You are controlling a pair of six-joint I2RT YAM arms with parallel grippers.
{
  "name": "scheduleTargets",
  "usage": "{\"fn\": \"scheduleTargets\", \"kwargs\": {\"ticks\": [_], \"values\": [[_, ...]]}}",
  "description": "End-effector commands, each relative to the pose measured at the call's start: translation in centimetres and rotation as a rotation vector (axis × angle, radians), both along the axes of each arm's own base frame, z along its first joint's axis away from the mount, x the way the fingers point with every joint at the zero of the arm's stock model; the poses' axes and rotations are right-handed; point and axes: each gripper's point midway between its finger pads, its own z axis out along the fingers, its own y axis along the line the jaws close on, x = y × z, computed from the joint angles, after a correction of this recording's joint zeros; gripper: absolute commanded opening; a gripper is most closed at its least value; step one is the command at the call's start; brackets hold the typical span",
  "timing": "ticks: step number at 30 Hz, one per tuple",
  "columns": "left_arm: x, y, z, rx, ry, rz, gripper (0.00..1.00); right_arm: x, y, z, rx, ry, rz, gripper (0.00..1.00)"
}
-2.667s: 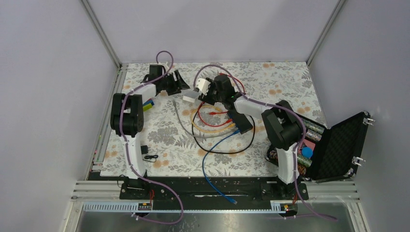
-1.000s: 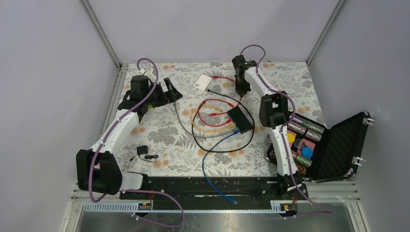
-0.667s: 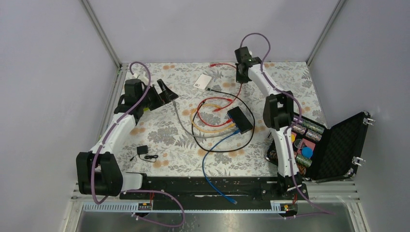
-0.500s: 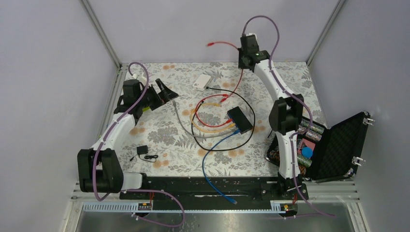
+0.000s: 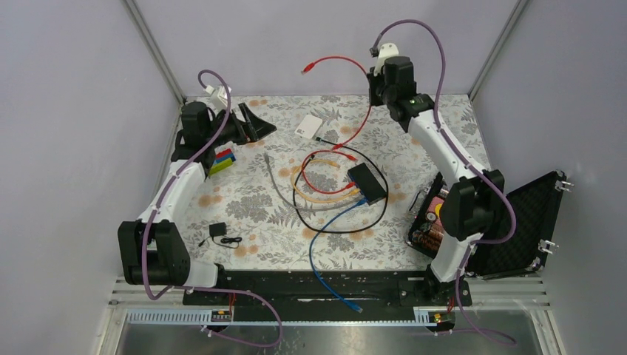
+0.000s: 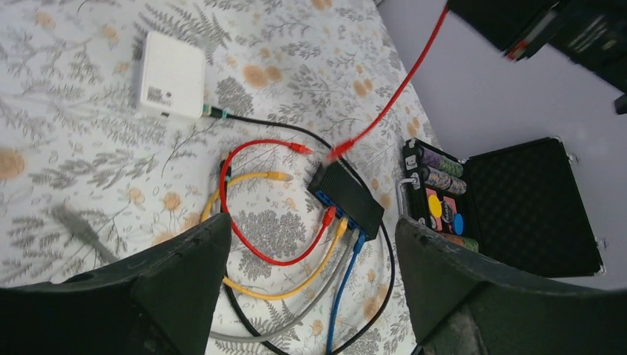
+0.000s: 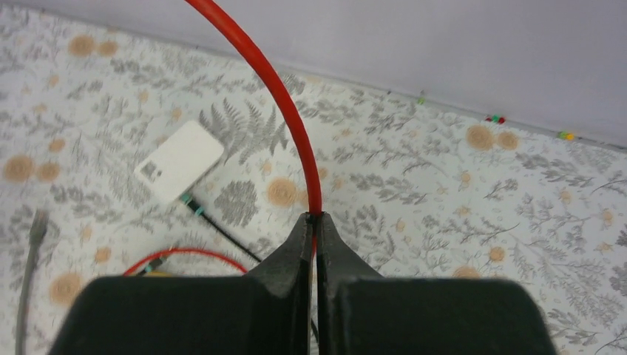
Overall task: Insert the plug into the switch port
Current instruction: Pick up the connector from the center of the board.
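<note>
Red cable (image 7: 296,140) sits pinched tight between the fingers of my right gripper (image 7: 316,220). Its plug (image 5: 304,71) hangs in the air against the back wall, too small for me to read which way it faces. The cable's lower run drops into the loops beside the switch (image 5: 367,183), and I cannot tell where it ends. The switch lies flat mid-table. Its blue port side (image 6: 341,211) is turned mostly toward the left and has red, yellow and blue leads in it. I can't make out a free socket. My right arm covers part of the open case (image 5: 521,222). The left gripper (image 5: 253,123) is spread wide at the far left with nothing in it. The surface is a floral mat (image 5: 244,214), boxed in by pale grey walls (image 5: 89,111). Against half a second ago, the right wrist is higher, the plug has risen with it, and the elbow has swung out over the case.
</note>
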Motion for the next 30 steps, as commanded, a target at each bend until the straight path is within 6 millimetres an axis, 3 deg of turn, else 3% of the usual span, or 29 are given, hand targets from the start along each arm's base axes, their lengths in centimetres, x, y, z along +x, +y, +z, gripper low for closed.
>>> {"fn": "scheduleTargets", "kwargs": {"ticks": [1, 4, 8, 12, 17, 24, 30], "values": [[0.1, -1.0, 5.1, -0.012, -0.235, -0.104, 0.78, -3.5, 3.3, 1.8, 0.016, -0.067, 0.122, 0.00], [0.3, -1.4, 6.1, 0.001, -0.304, -0.121, 0.75, -6.2, 4.8, -0.2, 0.036, 0.017, 0.132, 0.00], [1.0, -2.1, 6.2, -0.024, -0.266, -0.137, 0.74, -9.3, 7.1, -3.1, 0.063, 0.127, 0.150, 0.00], [1.3, -2.8, 6.1, -0.116, -0.231, -0.158, 0.69, -11.2, 7.3, -5.7, 0.140, 0.252, 0.075, 0.00], [2.5, -2.4, 4.5, -0.142, -0.119, -0.089, 0.68, -12.4, 8.3, -7.8, 0.234, 0.368, 0.046, 0.00], [3.6, -1.5, 2.8, -0.144, -0.055, 0.005, 0.70, -13.0, 8.6, -9.3, 0.273, 0.399, 0.043, 0.00], [5.0, -1.9, 2.2, -0.227, -0.005, 0.027, 0.64, -13.5, 9.3, -9.4, 0.304, 0.417, 0.069, 0.00]]}}
